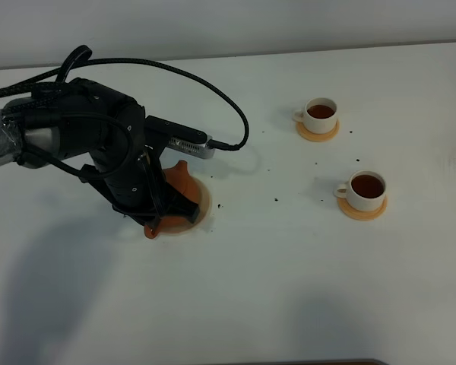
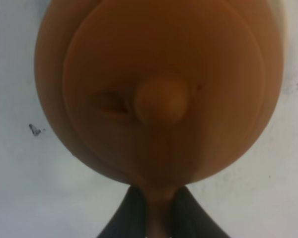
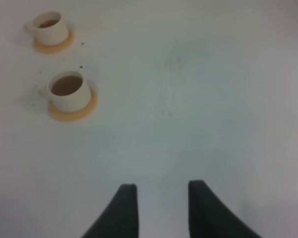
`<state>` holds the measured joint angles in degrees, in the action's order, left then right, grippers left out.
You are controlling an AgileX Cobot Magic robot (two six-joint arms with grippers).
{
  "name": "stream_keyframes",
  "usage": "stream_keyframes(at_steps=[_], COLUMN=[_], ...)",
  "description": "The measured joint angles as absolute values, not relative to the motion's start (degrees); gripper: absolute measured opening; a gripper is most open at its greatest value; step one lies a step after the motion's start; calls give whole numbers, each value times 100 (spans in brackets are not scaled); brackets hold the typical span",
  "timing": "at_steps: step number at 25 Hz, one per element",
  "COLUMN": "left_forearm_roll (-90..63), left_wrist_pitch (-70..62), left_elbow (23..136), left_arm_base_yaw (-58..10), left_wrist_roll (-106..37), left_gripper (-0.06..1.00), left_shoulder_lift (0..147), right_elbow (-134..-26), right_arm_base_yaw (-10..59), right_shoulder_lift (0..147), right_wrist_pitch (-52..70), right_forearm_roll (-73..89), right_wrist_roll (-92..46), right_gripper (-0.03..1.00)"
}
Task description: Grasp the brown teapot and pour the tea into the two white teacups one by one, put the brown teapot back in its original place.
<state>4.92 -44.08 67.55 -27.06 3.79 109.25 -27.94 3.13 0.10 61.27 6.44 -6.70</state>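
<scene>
The brown teapot (image 1: 182,182) stands at the left of the white table, under my left arm (image 1: 99,144). In the left wrist view its knobbed lid (image 2: 161,101) fills the picture, and my left gripper (image 2: 159,220) is shut on the teapot's handle. A pale sliver of the original place (image 2: 284,27) shows behind the pot; whether the pot rests on it I cannot tell. The two white teacups (image 1: 321,112) (image 1: 367,188) sit on orange-tan saucers at the right, both holding dark tea (image 1: 368,185). The right wrist view shows both cups (image 3: 48,26) (image 3: 67,89) well ahead of my open, empty right gripper (image 3: 161,208).
A black cable (image 1: 213,84) loops from the left arm over the table behind the teapot. Small dark specks (image 1: 278,199) dot the table between the teapot and the cups. The table's far edge (image 1: 289,52) runs along the back.
</scene>
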Motion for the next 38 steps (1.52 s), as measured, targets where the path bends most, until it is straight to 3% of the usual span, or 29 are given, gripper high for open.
stream_keyframes(at_steps=[13,20,23,34,38], left_forearm_roll=[492,492,492,492,492], left_wrist_pitch=[-4352,-4338,-4431,-6303,-6534], left_elbow=[6755,6755,6755,6719,6241], left_arm_base_yaw=[-2706,-2706,-2706,-2706,-2706], left_wrist_roll=[353,349,346,342,342], left_gripper=[14,37,42,43,42], left_shoulder_lift=[10927,10927,10869,9208,8362], right_elbow=[-2794,-2794,-2794,-2794,-2794], right_arm_base_yaw=[313,313,313,313,313], right_shoulder_lift=[10,10,10,10,10], right_wrist_pitch=[6127,6127,6127,6127,6127], right_forearm_roll=[644,644,644,644,644], right_wrist_roll=[-670,-670,-670,-670,-670], right_gripper=[24,24,24,24,24])
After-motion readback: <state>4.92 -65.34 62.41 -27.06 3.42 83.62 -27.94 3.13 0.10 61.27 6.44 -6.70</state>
